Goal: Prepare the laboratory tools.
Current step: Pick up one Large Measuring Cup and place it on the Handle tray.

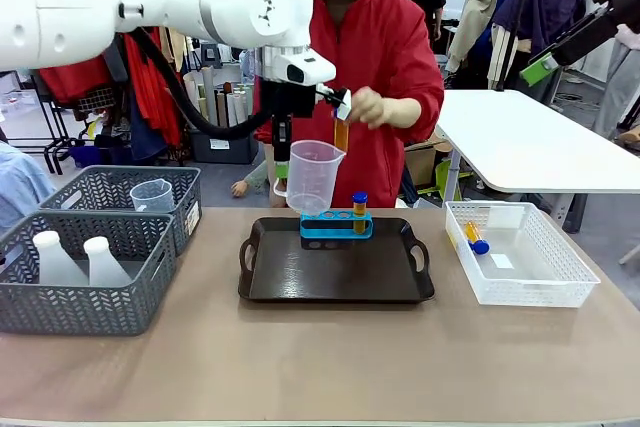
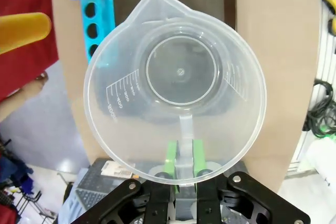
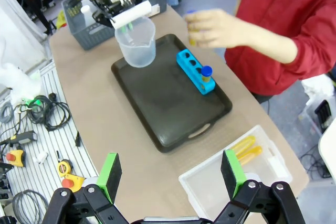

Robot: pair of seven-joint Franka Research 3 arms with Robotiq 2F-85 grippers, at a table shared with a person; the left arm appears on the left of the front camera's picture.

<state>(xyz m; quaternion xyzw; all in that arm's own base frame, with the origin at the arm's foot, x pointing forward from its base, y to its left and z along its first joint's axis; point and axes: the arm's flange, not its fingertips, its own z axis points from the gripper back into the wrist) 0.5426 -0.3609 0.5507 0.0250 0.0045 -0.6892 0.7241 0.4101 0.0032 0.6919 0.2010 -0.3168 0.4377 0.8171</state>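
Between the left fingers (image 2: 169, 160) sits the flat handle of the clear measuring beaker (image 2: 178, 77). The green pads are clamped on either side of it, closed to the handle's thickness. The beaker hangs upright with its mouth up and its long axis in line with the downward-pointing fingers. Its spout is turned away from them and its handle toward them. It is clear of every surface.

Beyond the fingertips, below the beaker, the dark tray (image 1: 330, 282) rests on the bench (image 1: 300, 367). The blue four-hole rack (image 1: 335, 226) stands on the tray toward the spout side, with its long axis crosswise in the front view. One orange-filled test tube (image 1: 359, 209) stands upright in an end hole, blue cap up.

A person's hand (image 1: 372, 107) holds a second tube (image 1: 341, 133) upright, rounded end down, above the rack and just beside the spout. It does not touch the beaker.

On the handle side, well apart, two white conical flasks (image 1: 55, 259) stand upright in a grey basket (image 1: 90, 312).

The right fingers (image 3: 110, 174) stand wide apart above the bench, holding and touching nothing. Just ahead of them, a white mesh basket (image 3: 215, 156) holds two orange tubes (image 3: 244, 148) lying flat, side by side.
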